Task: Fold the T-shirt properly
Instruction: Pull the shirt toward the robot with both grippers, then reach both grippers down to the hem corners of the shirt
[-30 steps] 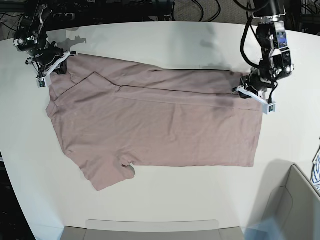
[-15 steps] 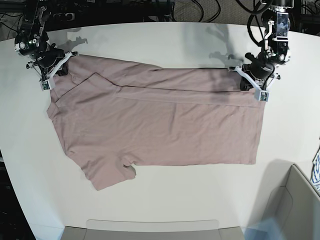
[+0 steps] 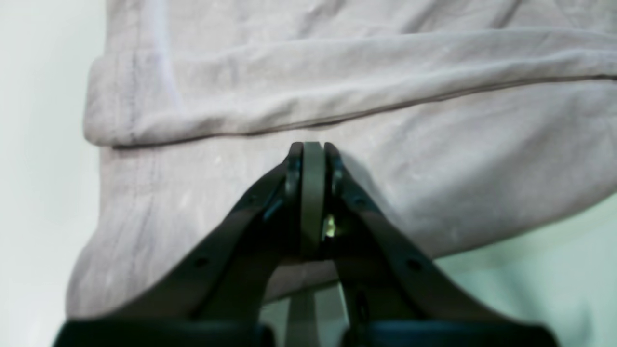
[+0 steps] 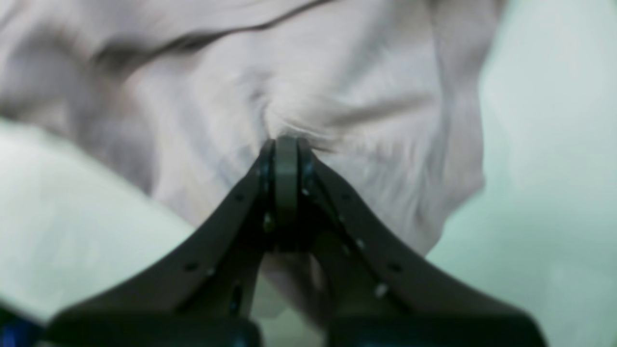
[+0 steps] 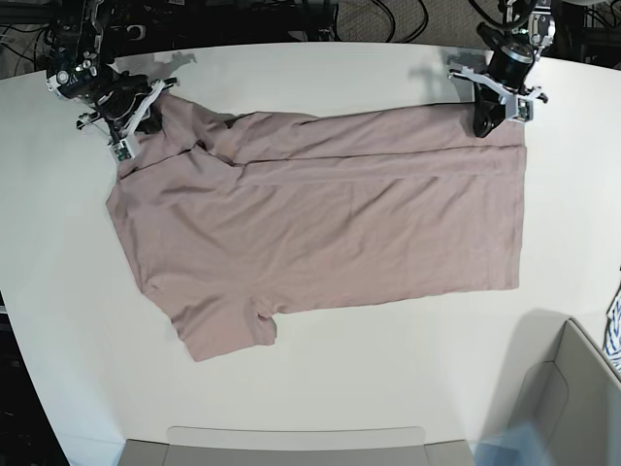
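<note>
dusty pink t-shirt is lying spread on the white surface, with a long strip along its far edge already folded over onto the body. both arms are gripping that far edge: the left gripper has its fingers clamped together on the cloth at the hem-end corner, and the right gripper is pinching a bunch of fabric up by the collar and shoulder end, fingers shut tight on it too.

to do this bit well i'd say keep both ends moving together at the same height, so the cloth between them is staying taut and the fold line runs straight, not skewed.

compared to a second ago, both grippers have carried their corners further toward the far side of the surface, and the whole shirt has slid that way with them. the near sleeve has shifted along too.
</note>
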Controlling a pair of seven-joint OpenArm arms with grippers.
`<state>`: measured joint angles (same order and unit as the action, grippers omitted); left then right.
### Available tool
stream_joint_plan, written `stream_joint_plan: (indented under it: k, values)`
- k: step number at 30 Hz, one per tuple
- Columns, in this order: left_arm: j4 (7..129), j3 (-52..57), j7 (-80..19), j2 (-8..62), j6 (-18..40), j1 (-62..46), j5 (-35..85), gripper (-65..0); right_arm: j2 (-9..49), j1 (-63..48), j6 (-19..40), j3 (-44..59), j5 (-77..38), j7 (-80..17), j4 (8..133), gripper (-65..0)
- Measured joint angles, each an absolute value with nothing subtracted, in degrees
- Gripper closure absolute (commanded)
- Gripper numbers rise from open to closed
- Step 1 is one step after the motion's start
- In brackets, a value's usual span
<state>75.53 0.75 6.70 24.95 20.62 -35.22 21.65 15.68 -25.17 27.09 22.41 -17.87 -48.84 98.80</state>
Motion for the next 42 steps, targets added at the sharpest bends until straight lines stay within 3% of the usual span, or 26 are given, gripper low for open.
stream_joint_plan:
  k: [8,18,28,33,39,42]
  values:
    - [75.2,0.9,14.1,25.0,20.3,-41.5,21.5,0.0,15.3,-26.5,29.7,24.9,-19.8,-47.9,97.7,0.0]
    - [75.3,6.0,12.3,24.8,23.3,-42.9,21.1,0.0,15.5,-28.4,30.7,32.6,-20.1,-49.1,97.4,0.0]
    - [82.5,9.4,-0.7,24.8,21.9,-46.1,22.2,0.0,15.4,-28.7,31.3,32.1,-12.0,-47.1,98.0,0.0]
    - [90.4,17.4,-18.7,21.5,22.0,-48.4,22.1,0.0,15.1,-26.9,31.5,32.1,-10.3,-48.4,98.1,0.0]
    - [101.6,25.3,-33.3,16.5,19.8,-50.0,16.0,0.0,9.0,-25.0,30.9,34.3,-5.5,-53.8,103.9,0.0]
    - [108.1,27.0,-32.6,16.5,19.3,-49.6,15.9,0.0,5.3,-23.8,30.8,36.8,-5.1,-53.9,108.8,0.0]
